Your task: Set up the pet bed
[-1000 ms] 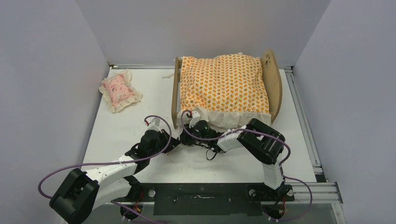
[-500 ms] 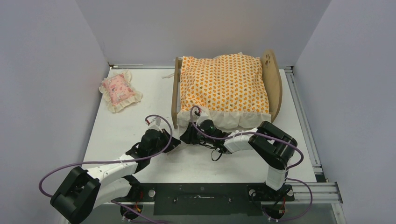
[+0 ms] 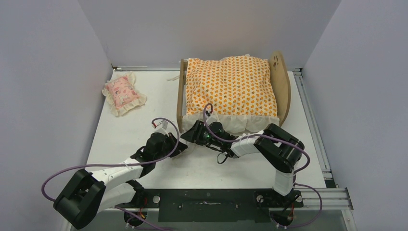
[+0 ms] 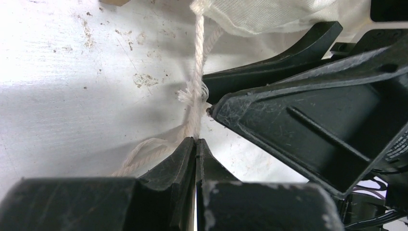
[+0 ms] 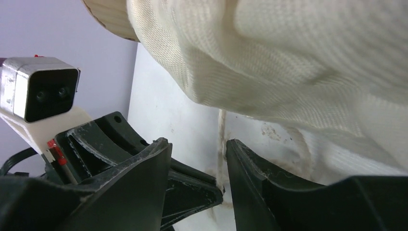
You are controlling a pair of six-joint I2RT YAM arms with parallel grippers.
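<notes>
The pet bed (image 3: 282,83) stands at the back of the table, its low footboard (image 3: 181,94) on the left. An orange-patterned cushion (image 3: 231,86) lies on it, with a cream ruffle (image 3: 243,123) hanging over the near side. A white cord (image 4: 198,72) runs down from the ruffle (image 4: 269,14) into my left gripper (image 4: 196,142), which is shut on it. In the top view the left gripper (image 3: 182,145) sits just off the bed's near left corner. My right gripper (image 3: 193,134) is beside it. The right gripper (image 5: 198,144) stands open around the cord (image 5: 221,139), under the ruffle (image 5: 288,62).
A small pink frilled pillow (image 3: 123,94) lies at the back left of the table (image 3: 144,120). Grey walls close in both sides and the back. A metal rail (image 3: 312,127) runs along the right edge. The two wrists are crowded together at the bed's near left corner.
My right gripper has opened, letting go of the cream ruffle, and risen slightly beside the left gripper. The left arm has hardly moved and stays shut.
</notes>
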